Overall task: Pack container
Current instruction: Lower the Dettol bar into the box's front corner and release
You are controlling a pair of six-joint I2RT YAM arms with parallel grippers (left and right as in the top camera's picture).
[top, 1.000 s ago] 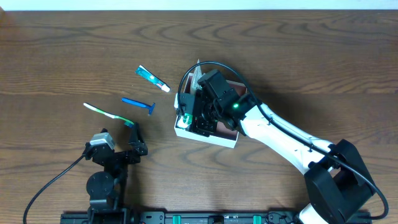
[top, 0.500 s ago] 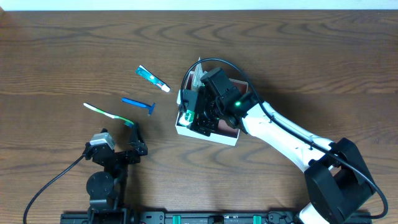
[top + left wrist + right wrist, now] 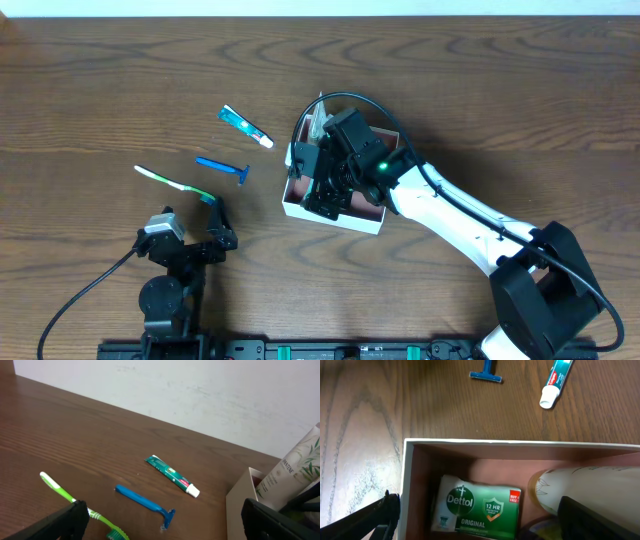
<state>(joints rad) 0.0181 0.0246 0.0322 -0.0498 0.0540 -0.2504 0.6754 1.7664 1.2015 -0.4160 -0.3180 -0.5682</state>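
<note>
The container (image 3: 330, 217) is a square box with white walls, right of the table's middle. In the right wrist view its pinkish inside (image 3: 470, 467) holds a green Dettol soap pack (image 3: 480, 510) lying flat and a white bottle (image 3: 590, 487). My right gripper (image 3: 318, 185) hovers over the container's left part, open. Its fingers stand either side of the soap without touching it (image 3: 480, 530). My left gripper (image 3: 215, 228) is open and empty at the near left (image 3: 165, 532). A toothpaste tube (image 3: 245, 126), a blue razor (image 3: 222, 167) and a green toothbrush (image 3: 175, 183) lie on the table left of the container.
In the left wrist view the toothbrush (image 3: 75, 502), razor (image 3: 145, 505) and toothpaste (image 3: 172, 476) lie ahead. The container wall (image 3: 240, 505) and the white bottle (image 3: 295, 467) are at the right. The right arm's cable loops over the container.
My right gripper shifted slightly toward the far side over the container. The green soap pack seen at its fingers from overhead is now hidden beneath it. The left arm has not moved.
</note>
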